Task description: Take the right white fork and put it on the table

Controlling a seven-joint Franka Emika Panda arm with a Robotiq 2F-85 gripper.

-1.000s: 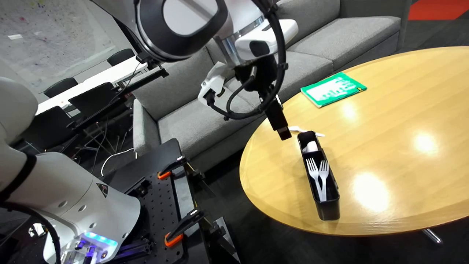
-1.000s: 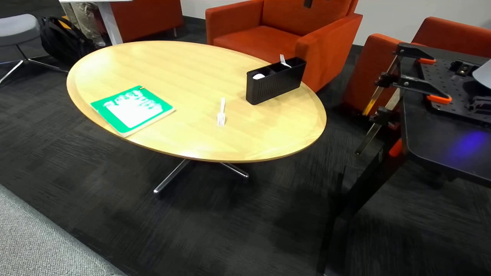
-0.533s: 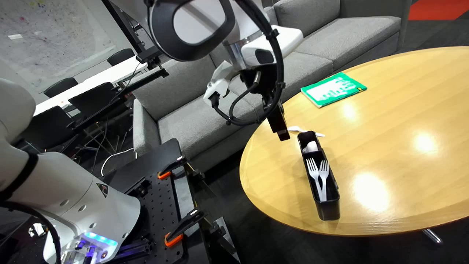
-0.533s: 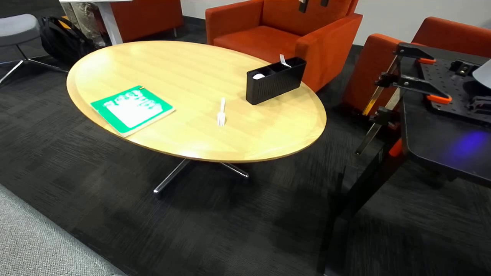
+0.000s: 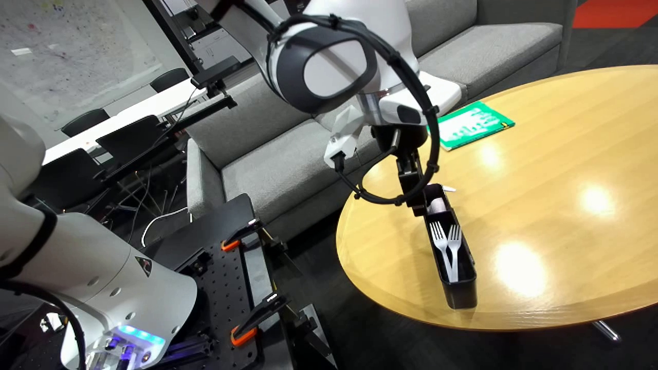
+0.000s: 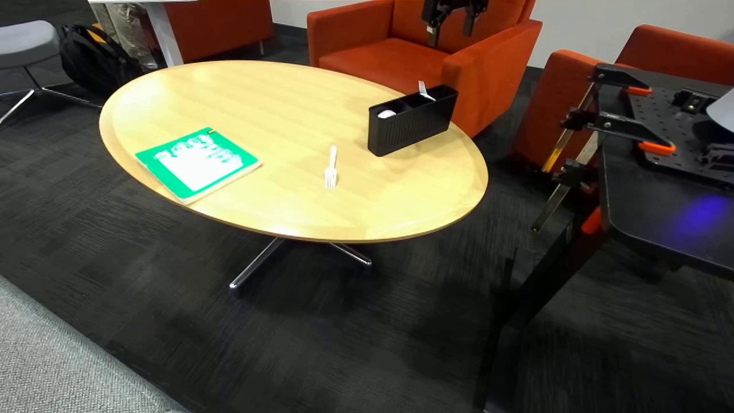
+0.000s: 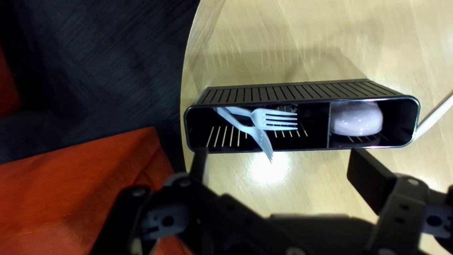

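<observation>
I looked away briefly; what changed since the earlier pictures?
The end effector moved down toward the black tray, open, with nothing taken hold of or let go. The tray, the two forks inside it, the loose fork on the table and the green booklet stayed put.

In an exterior view, glare is reflected in bright patches by the glossy wooden table (image 5: 555, 231). A blue glow is cast on the black workbench (image 6: 648, 189) at right. In the wrist view, the black tray (image 7: 300, 94) has shadow along one side; the gripper (image 7: 285, 170) is blurred.
</observation>
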